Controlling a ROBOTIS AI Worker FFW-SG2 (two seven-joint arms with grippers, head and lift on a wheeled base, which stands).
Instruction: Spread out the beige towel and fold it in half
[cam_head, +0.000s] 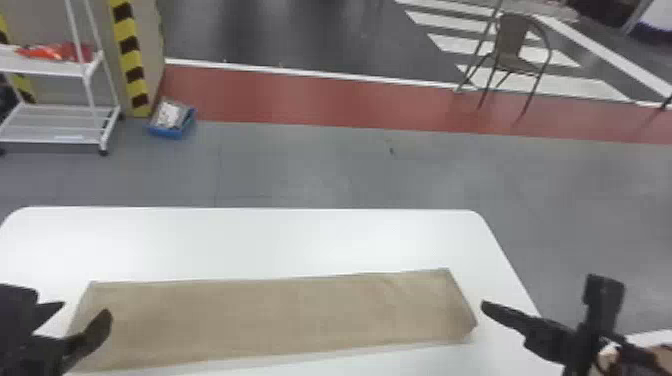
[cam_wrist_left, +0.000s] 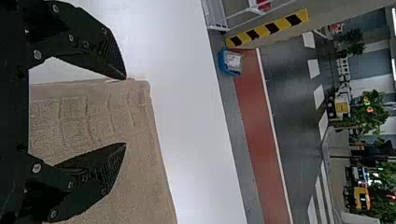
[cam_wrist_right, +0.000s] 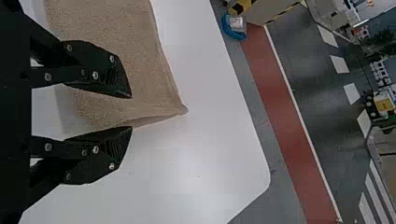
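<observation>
The beige towel (cam_head: 270, 317) lies as a long, flat strip across the white table, slightly uneven at its right end. My left gripper (cam_head: 87, 314) is over the strip's left end; in the left wrist view the left gripper (cam_wrist_left: 125, 111) stands open above the towel (cam_wrist_left: 140, 172), near a corner. Just beyond the strip's right end is my right gripper (cam_head: 485, 312). The right wrist view has the right gripper (cam_wrist_right: 131, 112) open, its fingers on either side of the towel's (cam_wrist_right: 121, 56) end edge, holding nothing.
The white table (cam_head: 250, 240) has bare surface behind the towel and rounded far corners. Beyond it on the floor are a white rack (cam_head: 55, 125), a blue bin (cam_head: 172, 120) and a chair (cam_head: 515, 50).
</observation>
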